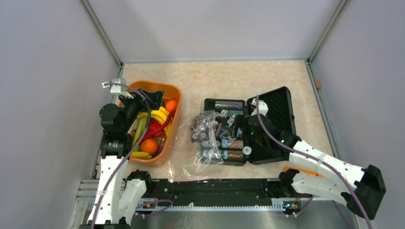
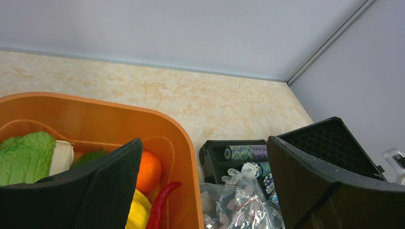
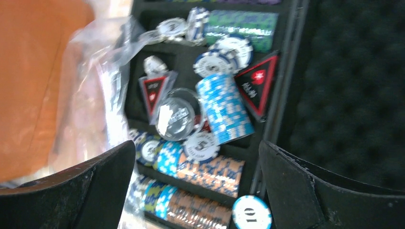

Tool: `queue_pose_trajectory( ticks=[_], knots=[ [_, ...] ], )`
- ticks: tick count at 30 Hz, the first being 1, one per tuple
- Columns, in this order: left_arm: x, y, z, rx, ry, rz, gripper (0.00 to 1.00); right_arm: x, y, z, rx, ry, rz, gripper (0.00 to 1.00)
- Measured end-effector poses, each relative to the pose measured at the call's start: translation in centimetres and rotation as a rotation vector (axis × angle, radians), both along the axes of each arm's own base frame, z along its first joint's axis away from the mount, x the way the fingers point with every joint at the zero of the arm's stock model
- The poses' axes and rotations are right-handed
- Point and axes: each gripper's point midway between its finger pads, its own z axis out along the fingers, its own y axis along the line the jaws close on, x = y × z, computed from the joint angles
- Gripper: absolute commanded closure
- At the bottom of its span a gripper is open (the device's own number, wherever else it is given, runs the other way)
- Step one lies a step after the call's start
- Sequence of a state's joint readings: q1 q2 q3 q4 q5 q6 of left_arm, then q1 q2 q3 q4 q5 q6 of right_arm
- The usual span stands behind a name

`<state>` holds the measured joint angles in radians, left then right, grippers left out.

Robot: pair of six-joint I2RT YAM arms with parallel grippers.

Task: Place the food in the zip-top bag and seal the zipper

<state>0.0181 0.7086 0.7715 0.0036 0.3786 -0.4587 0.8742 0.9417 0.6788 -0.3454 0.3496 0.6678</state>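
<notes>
The food lies in an orange tub [image 1: 175, 125] at the left: two oranges [image 1: 149, 146], a red chilli [image 1: 155, 128], yellow bananas [image 1: 140, 155] and green pieces. My left gripper [image 1: 154, 101] hovers open over the tub's far end; its wrist view shows an orange [image 2: 149, 171], the chilli [image 2: 160, 205] and a green leaf [image 2: 26, 157] below the gripper [image 2: 204, 143]. The clear zip-top bag [image 1: 207, 136] lies crumpled between tub and black case, with chips showing through it [image 2: 239, 200]. I cannot make out its zipper. My right gripper [image 1: 246, 133] [image 3: 197, 145] is open above the case.
The black hard case [image 1: 277, 109] lies open right of centre, its trays full of poker chips [image 3: 224, 112] and its foam lid [image 3: 348, 86] folded back. Grey walls close in the table on three sides. A small orange object [image 1: 298, 170] sits under the right arm.
</notes>
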Motion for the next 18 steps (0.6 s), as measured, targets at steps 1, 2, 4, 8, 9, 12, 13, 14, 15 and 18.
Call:
queue_pose_trajectory(
  ticks=[1, 2, 4, 8, 9, 12, 13, 14, 15, 18],
  knots=[
    [0.0, 0.0, 0.0, 0.0, 0.002, 0.0, 0.01, 0.4, -0.4, -0.1, 0.001, 0.005, -0.024, 0.01],
    [0.0, 0.0, -0.1, 0.0, 0.004, -0.002, 0.01, 0.9, -1.1, -0.4, -0.002, 0.015, -0.057, 0.01],
    [-0.1, -0.1, -0.1, 0.001, 0.005, -0.009, 0.01, 1.9, -2.7, -0.9, -0.022, 0.029, -0.117, 0.01],
    [-0.4, -1.0, -0.2, 0.006, 0.006, -0.063, 0.01, 3.4, -6.1, -1.8, -0.086, 0.047, -0.219, 0.01],
    [-0.5, -1.3, -0.4, 0.009, 0.009, -0.088, 0.01, 3.8, -7.0, -1.9, -0.104, 0.046, -0.238, 0.01],
    [-0.6, -2.5, -0.9, 0.012, 0.029, -0.165, 0.01, 4.6, -9.8, -2.1, -0.166, 0.041, -0.31, 0.01],
    [-0.5, -2.7, -1.1, 0.012, 0.04, -0.185, 0.01, 4.8, -10.6, -2.2, -0.184, 0.039, -0.329, 0.01],
    [-0.5, -3.0, -1.4, 0.011, 0.051, -0.203, 0.01, 4.9, -11.5, -2.3, -0.21, 0.041, -0.354, 0.01],
    [-0.5, -3.2, -1.7, 0.011, 0.06, -0.216, 0.01, 5.1, -12.2, -2.3, -0.227, 0.043, -0.372, 0.01],
    [-0.6, -3.5, -1.8, 0.011, 0.066, -0.24, 0.01, 5.7, -14.2, -2.0, -0.275, 0.044, -0.432, 0.01]
  ],
)
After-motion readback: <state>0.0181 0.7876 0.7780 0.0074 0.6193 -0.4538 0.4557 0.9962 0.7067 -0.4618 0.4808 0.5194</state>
